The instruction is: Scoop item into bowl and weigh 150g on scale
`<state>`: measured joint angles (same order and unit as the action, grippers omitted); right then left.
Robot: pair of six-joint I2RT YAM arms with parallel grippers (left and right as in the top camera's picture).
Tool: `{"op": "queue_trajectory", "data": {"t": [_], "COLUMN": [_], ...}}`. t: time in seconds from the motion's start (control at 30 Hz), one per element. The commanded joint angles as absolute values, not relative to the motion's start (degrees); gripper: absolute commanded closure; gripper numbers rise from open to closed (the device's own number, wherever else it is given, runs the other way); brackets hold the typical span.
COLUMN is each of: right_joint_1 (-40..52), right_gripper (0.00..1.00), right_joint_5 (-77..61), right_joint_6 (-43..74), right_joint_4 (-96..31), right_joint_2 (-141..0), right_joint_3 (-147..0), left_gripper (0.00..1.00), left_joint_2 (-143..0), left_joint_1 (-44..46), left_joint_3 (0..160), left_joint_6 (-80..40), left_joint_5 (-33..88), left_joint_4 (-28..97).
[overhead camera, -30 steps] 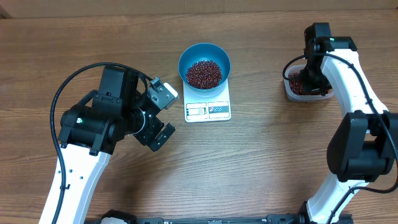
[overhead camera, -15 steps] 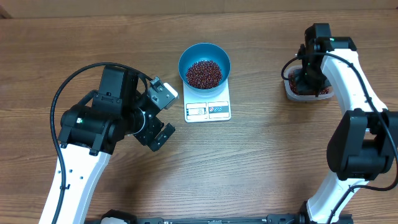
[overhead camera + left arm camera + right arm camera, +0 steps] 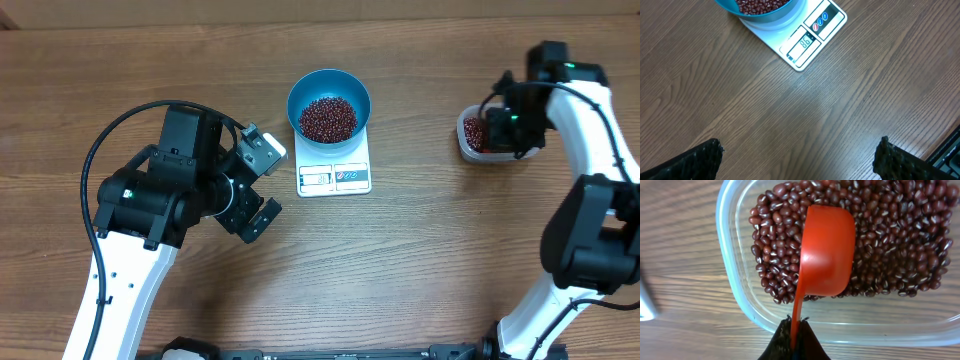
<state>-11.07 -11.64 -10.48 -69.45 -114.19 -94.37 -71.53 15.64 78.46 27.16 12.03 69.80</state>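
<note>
The right gripper [image 3: 795, 336], clamped tight on the handle of the orange-red measuring scoop [image 3: 826, 250], held it over beans [image 3: 890, 245] in a clear plastic container [image 3: 740, 296] at the overhead frame's right. The left gripper [image 3: 268, 184] hung wide apart, empty, left of center. More beans lay in the blue bowl [image 3: 293, 103] on the white scale [image 3: 335, 178], upper center; its display seemed to read 86.

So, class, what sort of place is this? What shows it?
Probably a robot test bench, not a kitchen: left arm and right arm at a wooden table, a scale bearing a bowl of beans.
</note>
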Motion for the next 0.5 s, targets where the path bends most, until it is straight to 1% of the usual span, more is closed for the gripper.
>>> {"op": "queue_trajectory", "data": {"t": [0.0,0.17,0.47], "right_joint_1": [-13.9,-16.9,-17.5], "right_gripper": [0.96,0.96,0.96], "right_joint_5": [-25.0,-28.6,-29.4], "right_joint_6": [-10.3,-10.4,-10.3], "right_joint_4": [-69.8,-70.5,-70.1], "right_joint_2": [-114.8,-115.0,-116.7], "right_joint_3": [-94.2,-94.1,-94.1], "left_gripper": [0.0,0.0,0.0], "left_joint_2": [-71.9,-71.9,-71.9], "left_joint_1": [15.4,15.4,15.4], "left_joint_3": [78.4,78.4,78.4], "left_joint_6": [26.6,26.6,26.6], "left_joint_5": [13.1,13.1,13.1], "left_joint_4": [69.7,69.7,69.7]}}
